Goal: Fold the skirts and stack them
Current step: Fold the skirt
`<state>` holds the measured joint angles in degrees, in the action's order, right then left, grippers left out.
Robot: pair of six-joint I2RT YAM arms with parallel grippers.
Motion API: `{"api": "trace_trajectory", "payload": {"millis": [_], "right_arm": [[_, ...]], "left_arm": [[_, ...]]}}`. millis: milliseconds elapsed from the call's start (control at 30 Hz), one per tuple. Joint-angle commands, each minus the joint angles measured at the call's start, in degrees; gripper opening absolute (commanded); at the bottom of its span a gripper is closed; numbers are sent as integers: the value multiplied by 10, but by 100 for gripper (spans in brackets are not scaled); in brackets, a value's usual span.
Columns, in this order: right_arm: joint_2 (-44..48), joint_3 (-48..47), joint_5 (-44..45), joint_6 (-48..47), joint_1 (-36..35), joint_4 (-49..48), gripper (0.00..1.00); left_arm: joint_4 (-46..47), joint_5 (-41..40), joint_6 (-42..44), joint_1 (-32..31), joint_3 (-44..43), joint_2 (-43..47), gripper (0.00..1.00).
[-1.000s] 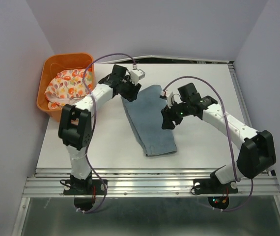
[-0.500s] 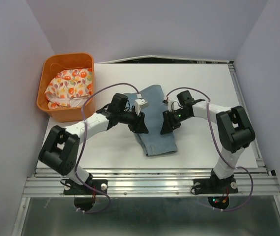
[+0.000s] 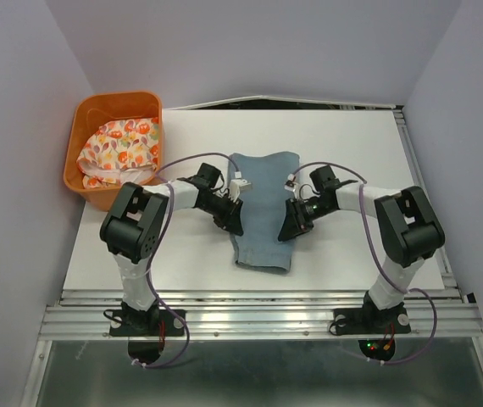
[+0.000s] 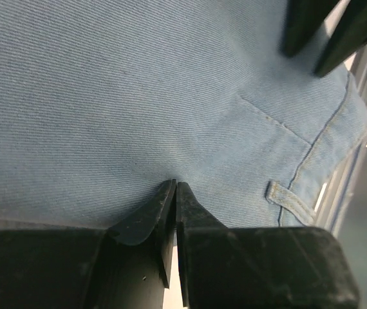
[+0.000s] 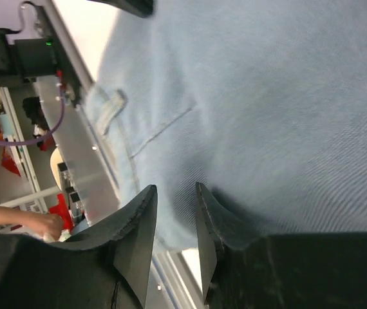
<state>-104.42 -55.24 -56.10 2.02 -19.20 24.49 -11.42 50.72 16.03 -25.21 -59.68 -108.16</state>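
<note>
1. One light blue denim skirt (image 3: 263, 203), with seams and a belt loop showing, lies flat at the middle of the table (image 3: 352, 144).
2. One white floral skirt (image 3: 119, 148) is bunched in the one orange basket (image 3: 119, 97), at 10 o'clock.
3. Two grippers: the left gripper (image 4: 175, 185), at the denim's 8 o'clock, is pinched on its edge. The right gripper (image 5: 176, 190), at 4 o'clock, has its jaws slightly apart; I cannot tell whether it grips.

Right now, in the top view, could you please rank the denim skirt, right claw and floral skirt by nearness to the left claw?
1. Denim skirt: touching the left claw, centre.
2. Right claw: across the skirt, rightward.
3. Floral skirt: far left, in the basket.
</note>
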Motion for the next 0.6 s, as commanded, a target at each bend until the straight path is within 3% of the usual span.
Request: {"api": "trace_trajectory", "payload": {"millis": [0, 167, 433, 567], "right_arm": [[69, -62, -46, 10, 5, 19, 36], [43, -158, -25, 36, 35, -24, 36], [-153, -326, -17, 47, 92, -58, 35], [-262, -419, -20, 75, 127, -71, 34]], "left_arm": [[-111, -40, 166, -5, -2, 61, 17], [-153, -9, 204, -5, -64, 83, 20], [-30, -20, 94, -3, -142, 18, 22], [-29, -31, 64, 5, -166, -48, 21]]}}
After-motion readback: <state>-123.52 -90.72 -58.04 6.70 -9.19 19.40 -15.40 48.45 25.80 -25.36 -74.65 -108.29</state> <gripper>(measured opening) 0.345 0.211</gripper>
